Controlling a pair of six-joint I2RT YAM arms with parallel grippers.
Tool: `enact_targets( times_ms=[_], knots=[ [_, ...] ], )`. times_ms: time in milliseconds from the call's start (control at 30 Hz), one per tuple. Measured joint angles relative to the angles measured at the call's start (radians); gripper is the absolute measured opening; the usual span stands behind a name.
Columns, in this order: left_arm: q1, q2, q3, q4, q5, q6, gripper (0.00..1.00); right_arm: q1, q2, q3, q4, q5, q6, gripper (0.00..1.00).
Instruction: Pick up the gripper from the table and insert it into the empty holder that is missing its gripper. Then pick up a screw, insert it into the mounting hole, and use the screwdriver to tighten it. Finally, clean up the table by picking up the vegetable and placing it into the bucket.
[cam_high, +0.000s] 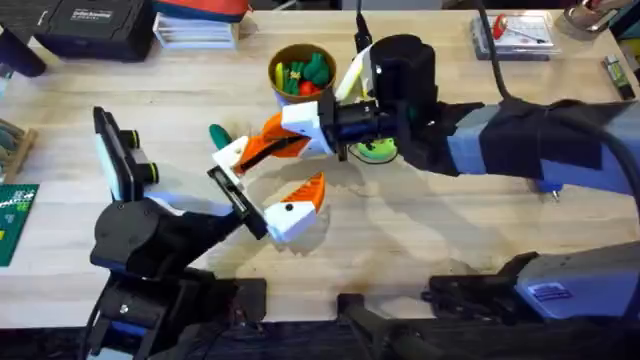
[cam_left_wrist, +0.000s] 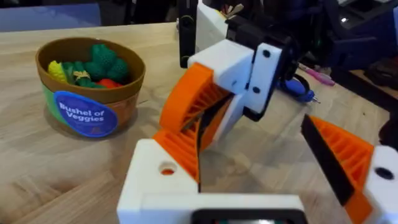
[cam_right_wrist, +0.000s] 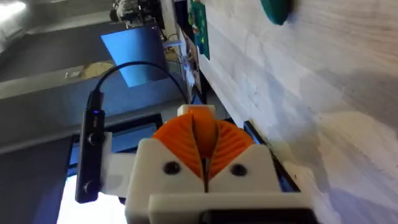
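Keep the right gripper (cam_high: 262, 147) pinched on the orange gripper (cam_left_wrist: 194, 102), seating it squarely into the holder (cam_left_wrist: 163, 180) on the open left gripper (cam_high: 268, 190).

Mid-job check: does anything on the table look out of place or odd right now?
Yes. The shut right gripper is crowded against an orange ribbed pad of the open left gripper, seemingly touching it. The small dark-green oblong toy vegetable lies on the wooden table, outside the round orange-rimmed bucket.

Black arms, pale-blue links, white hands (cam_high: 262, 165) with orange ribbed pads (cam_left_wrist: 193, 99)
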Motion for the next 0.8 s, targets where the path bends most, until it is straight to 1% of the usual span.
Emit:
enact_targets(
  times_ms=[300, 567, 800],
  knots=[
    [0.000, 0.000, 0.000, 0.000, 0.001, 0.002, 0.986, 0.012, 0.000, 0.000, 0.005, 0.048, 0.000, 0.007],
    [0.005, 0.000, 0.000, 0.000, -0.033, -0.006, 0.986, 0.076, 0.000, 0.000, 0.025, 0.169, 0.000, 0.007],
    [0.007, 0.000, 0.000, 0.000, -0.039, -0.013, 0.986, 0.082, 0.000, 0.000, 0.027, 0.192, 0.000, 0.007]
  ],
)
